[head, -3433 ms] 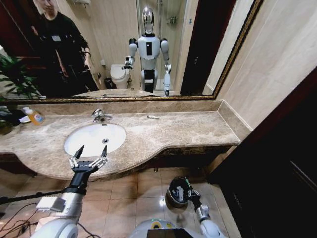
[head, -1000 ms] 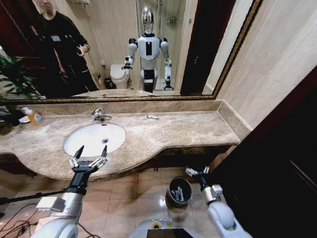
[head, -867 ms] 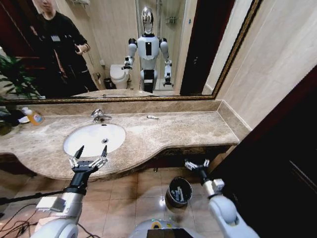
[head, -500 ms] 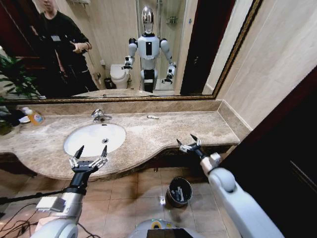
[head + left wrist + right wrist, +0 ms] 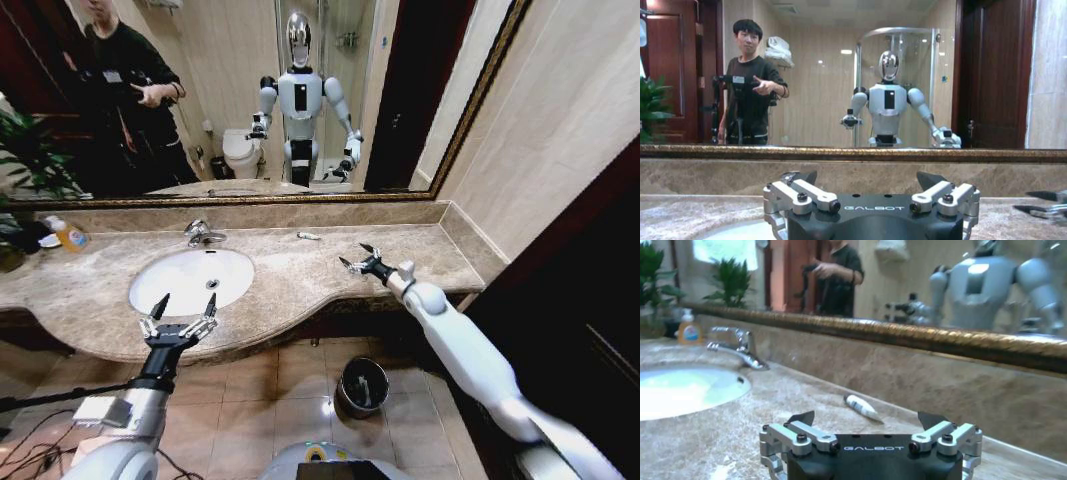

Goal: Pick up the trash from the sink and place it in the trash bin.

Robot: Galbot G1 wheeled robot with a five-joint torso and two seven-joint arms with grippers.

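The right gripper (image 5: 358, 258) hangs over the desk (image 5: 300, 285) right of the sink (image 5: 190, 280), its fingers spread wide with nothing between them. Ahead of it and toward the mirror lies the nearest piece of trash, a small white tube (image 5: 308, 236) flat on the marble close to the backsplash. In the right wrist view the tube (image 5: 860, 405) sits just beyond the open fingers, its long axis running slantwise along the wall, not pointing at the gripper, so a grasp would most likely need the jaws set across it. The right arm is clearly the nearer one: the tube lies between that gripper and the faucet (image 5: 200, 234), well apart from the left arm.

The left gripper (image 5: 178, 322) waits at the front edge of the desk, below the basin, also wide open and empty. The basin looks bare white from here; I cannot make out any litter inside it. The bin (image 5: 362, 385) stands on the floor tiles below the desk's overhang, with pale scraps visible inside.

Against the picture of half a second ago, the right gripper has come up from the desk's front edge and in over the marble toward the tube; a few seconds back it was down at the bin. The left gripper has not shifted.
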